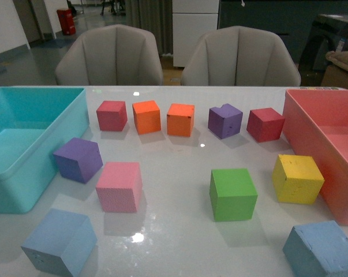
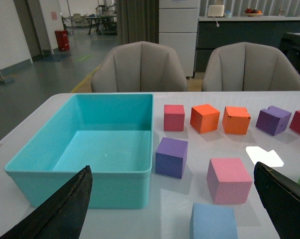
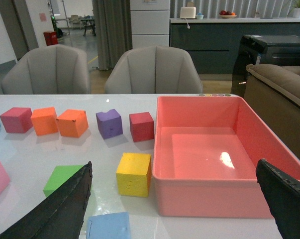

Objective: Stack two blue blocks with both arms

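A pale periwinkle blue block [image 1: 60,242] sits at the table's near left, with small dimples on its front face. It also shows in the left wrist view [image 2: 214,221], below my open left gripper [image 2: 174,209], between the wide-apart fingers [image 2: 65,209]. A dustier steel blue block [image 1: 322,249] sits at the near right. It shows in the right wrist view [image 3: 108,226], near the left finger [image 3: 65,209] of my open right gripper [image 3: 177,209]. Neither arm shows in the front view. Both grippers are empty.
A turquoise bin [image 1: 29,144] stands at the left, a salmon-pink bin [image 1: 329,144] at the right. Red [image 1: 112,115], two orange, purple [image 1: 224,120] and red cubes line the back. Purple [image 1: 78,159], pink [image 1: 119,186], green [image 1: 232,194] and yellow [image 1: 296,179] cubes sit mid-table. Two chairs stand behind.
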